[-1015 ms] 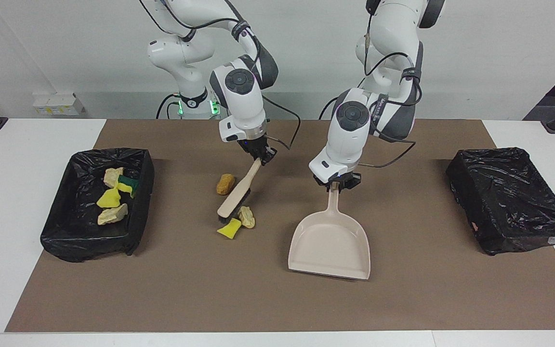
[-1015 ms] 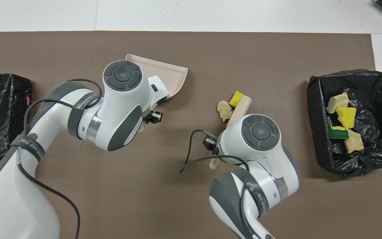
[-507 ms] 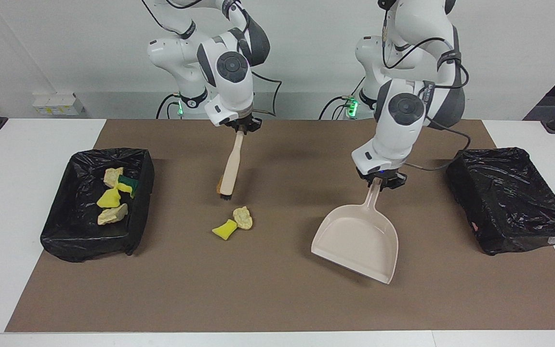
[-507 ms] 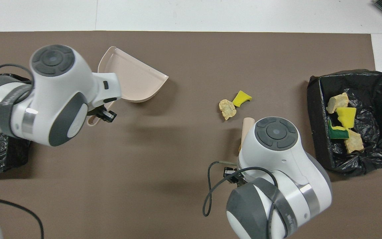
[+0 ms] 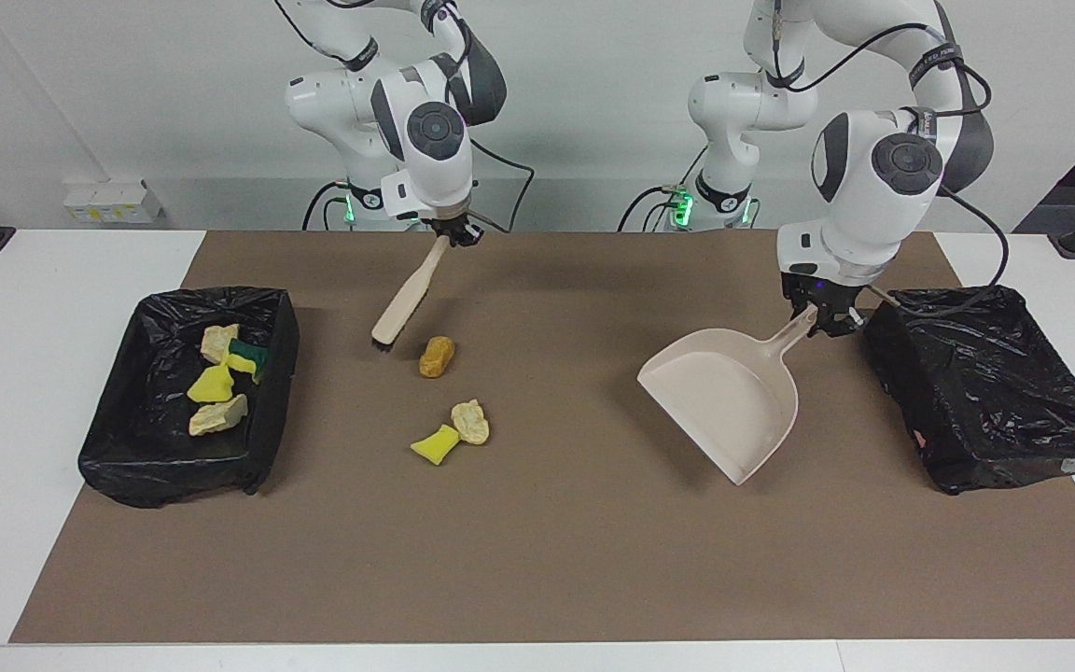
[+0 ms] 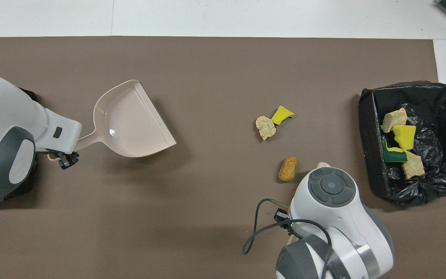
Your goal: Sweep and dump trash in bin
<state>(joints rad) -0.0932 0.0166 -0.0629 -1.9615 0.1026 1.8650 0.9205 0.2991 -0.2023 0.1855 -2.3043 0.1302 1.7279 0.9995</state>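
My right gripper [image 5: 452, 237] is shut on the handle of a pale brush [image 5: 401, 305], held slanted above the mat, bristles down. My left gripper [image 5: 821, 317] is shut on the handle of a beige dustpan [image 5: 722, 401], held well above the mat beside the empty bin; both also show in the overhead view, gripper [image 6: 63, 158] and dustpan [image 6: 130, 120]. Three scraps of trash lie on the mat: orange-brown [image 5: 437, 356], pale tan [image 5: 470, 421] and yellow [image 5: 435, 444]. Several more scraps [image 5: 218, 383] lie in the black-lined bin [image 5: 174, 471] at the right arm's end.
A second black-lined bin [image 5: 985, 392] stands empty at the left arm's end. A brown mat [image 5: 537, 560] covers the table. In the overhead view the right arm's wrist hides its gripper and most of the brush.
The right arm lifted the brush off the scraps and drew it back toward the robots. The left arm carried the dustpan toward its own end of the table, turning it.
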